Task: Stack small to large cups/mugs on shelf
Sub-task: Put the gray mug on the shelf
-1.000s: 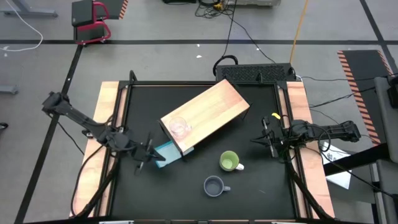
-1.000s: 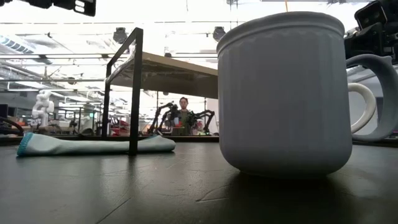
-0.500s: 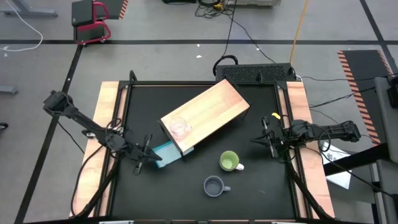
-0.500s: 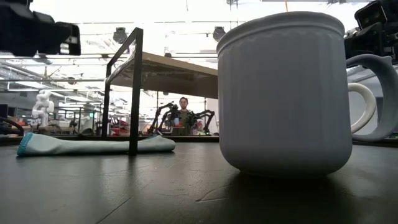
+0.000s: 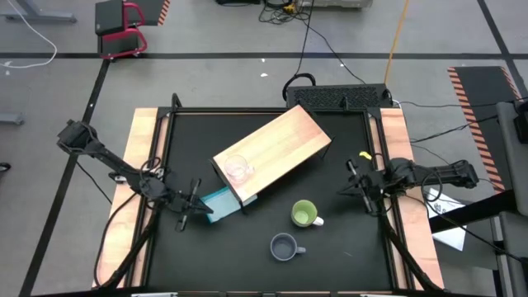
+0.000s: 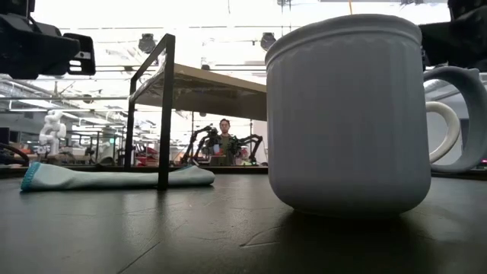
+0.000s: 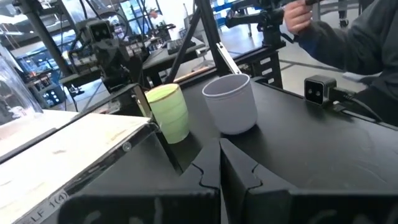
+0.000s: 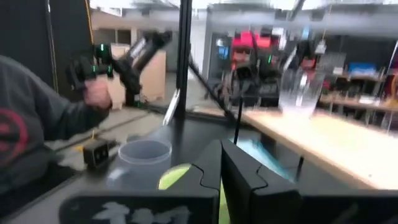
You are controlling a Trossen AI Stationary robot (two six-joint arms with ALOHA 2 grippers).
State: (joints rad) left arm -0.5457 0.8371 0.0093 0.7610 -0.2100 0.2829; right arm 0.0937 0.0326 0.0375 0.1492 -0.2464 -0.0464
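Note:
The light-wood shelf (image 5: 274, 155) lies slantwise in the middle of the table. The clear glass cup (image 5: 237, 169) stands on its top near the near-left end, and it also shows in the right wrist view (image 8: 298, 90). The light-green mug (image 5: 304, 214) and the grey-blue mug (image 5: 285, 246) stand on the table nearer the front. They also show in the left wrist view, the green mug (image 7: 168, 112) beside the grey-blue mug (image 7: 231, 102). My left gripper (image 5: 202, 211) is shut and empty, above the table left of the shelf's near end. My right gripper (image 5: 346, 190) is shut and empty, right of the green mug.
A flat teal cloth (image 5: 221, 200) lies on the table under the shelf's near-left corner, close to my left gripper. The shelf stands on black frame legs (image 6: 163, 110). A person sits beyond the table's near edge (image 7: 348, 37). Bare table lies between the mugs and my right gripper.
In the low view my left gripper has come down from the top edge to a lower height, still above the table. My right gripper has also dropped a little at the right. The cups, the shelf and the teal cloth have kept still.

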